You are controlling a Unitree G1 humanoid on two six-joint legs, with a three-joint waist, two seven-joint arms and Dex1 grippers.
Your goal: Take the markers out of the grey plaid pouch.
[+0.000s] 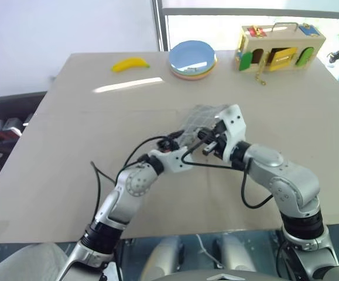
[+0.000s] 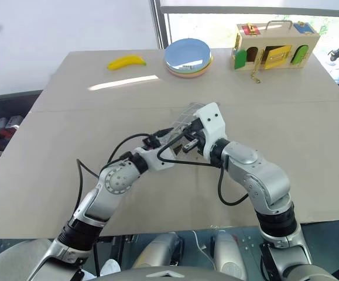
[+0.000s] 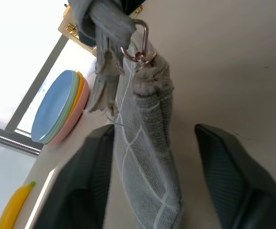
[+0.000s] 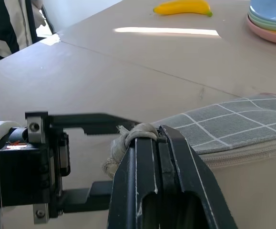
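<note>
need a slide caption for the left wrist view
Left pincer open astride the hanging plaid pouch, plates and banana behind.

grey-green plaid fabric pouch with thin white grid lines (image 3: pixel 145 157) hanging between the two black fingers (image 3: pixel 87 186) of the left gripper (image 3: pixel 154 183), end up. one finger touching the cloth along one side; the other standing apart from it, jaws parted. small metal clip ring (image 3: pixel 140 45) at the upper end, with bunched grey cord or fabric beside it. beyond, on the tan tabletop (image 3: pixel 233 62): stack of round plates, blue over green, yellow and pink (image 3: pixel 56 109); yellow banana (image 3: pixel 15 205) near the frame edge.
</note>
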